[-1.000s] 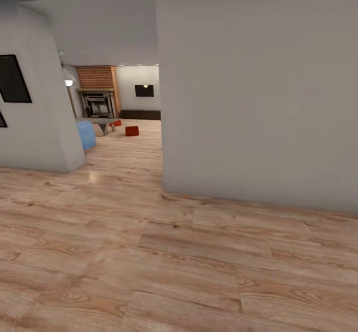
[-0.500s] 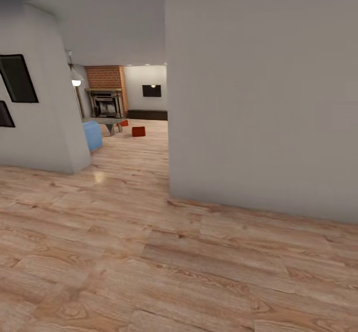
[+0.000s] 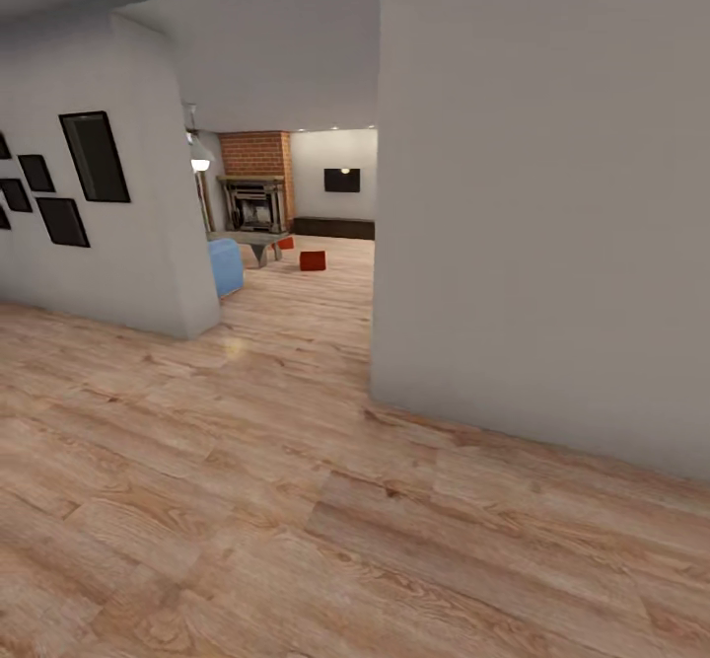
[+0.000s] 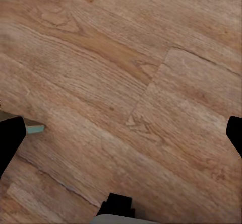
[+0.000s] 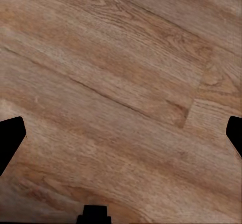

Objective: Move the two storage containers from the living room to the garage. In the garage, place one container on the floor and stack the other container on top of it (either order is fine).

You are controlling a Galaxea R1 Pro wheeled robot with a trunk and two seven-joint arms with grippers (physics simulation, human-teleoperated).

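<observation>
Two red-orange storage containers are seen far down the passage on the light wood plank flooring of the living room: one container stands in the open, the other container sits just beside the grey low table, near the blue sofa. A large grey wall is close at the right. The left gripper and the right gripper are each held with fingers wide apart over bare planks, nothing between them.
</observation>
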